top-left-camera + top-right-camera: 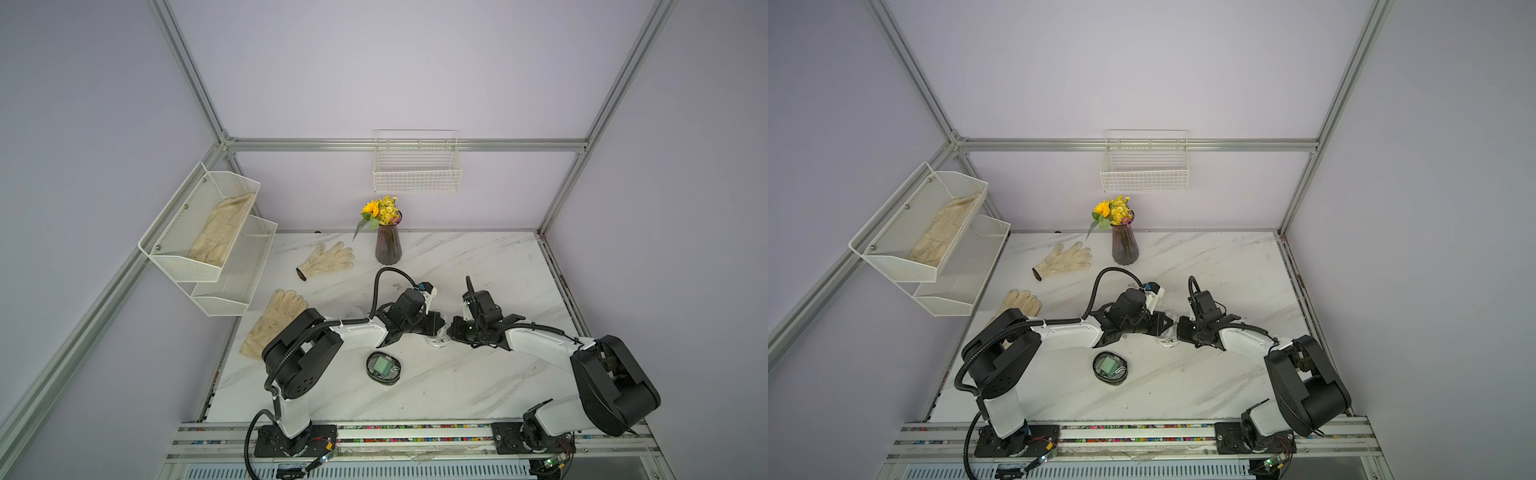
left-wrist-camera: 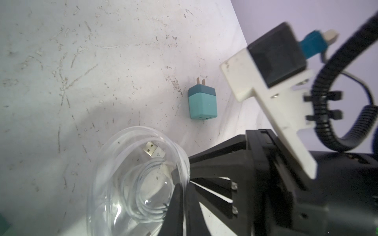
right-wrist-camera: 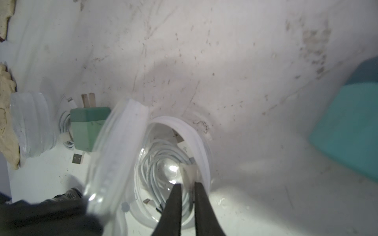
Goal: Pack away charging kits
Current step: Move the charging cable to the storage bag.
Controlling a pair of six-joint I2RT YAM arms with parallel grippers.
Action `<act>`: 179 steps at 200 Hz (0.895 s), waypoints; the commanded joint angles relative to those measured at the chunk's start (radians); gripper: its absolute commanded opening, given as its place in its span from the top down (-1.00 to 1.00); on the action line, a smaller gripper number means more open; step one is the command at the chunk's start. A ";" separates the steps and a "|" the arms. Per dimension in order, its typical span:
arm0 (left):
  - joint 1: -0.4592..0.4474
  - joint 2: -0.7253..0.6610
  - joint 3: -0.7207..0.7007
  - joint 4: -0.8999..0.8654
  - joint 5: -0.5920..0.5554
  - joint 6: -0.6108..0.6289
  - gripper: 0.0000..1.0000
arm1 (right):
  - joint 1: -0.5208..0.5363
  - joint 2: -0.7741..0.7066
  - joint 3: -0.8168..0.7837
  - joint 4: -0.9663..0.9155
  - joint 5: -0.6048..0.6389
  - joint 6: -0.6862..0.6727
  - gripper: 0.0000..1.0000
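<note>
A clear oval case [image 3: 202, 147] lies open between both grippers, seen in a top view too [image 1: 439, 340], with a coiled white cable [image 3: 155, 171] inside. My left gripper [image 2: 184, 185] is shut on the case's raised lid [image 3: 114, 153]. My right gripper [image 3: 187, 185] hangs over the coil, its jaws slightly apart, with the cable's white tab at the tips. A light-blue charger [image 2: 202, 104] lies on the table beside the case. A mint-green charger [image 3: 88, 128] lies with another cable [image 3: 65, 122] and clear case [image 3: 30, 124]. The black-rimmed case [image 1: 383, 368] holds a green charger.
Two cream gloves [image 1: 328, 259] [image 1: 274, 320] lie on the marble table at the left. A vase of flowers [image 1: 387, 245] stands at the back. A wire basket [image 1: 417, 174] hangs on the back wall, and a mesh shelf [image 1: 208, 232] holding a glove hangs at the left.
</note>
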 commanded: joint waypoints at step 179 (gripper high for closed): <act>-0.036 -0.049 -0.045 0.068 -0.071 -0.029 1.00 | -0.203 0.089 0.071 -0.043 0.243 -0.042 -0.36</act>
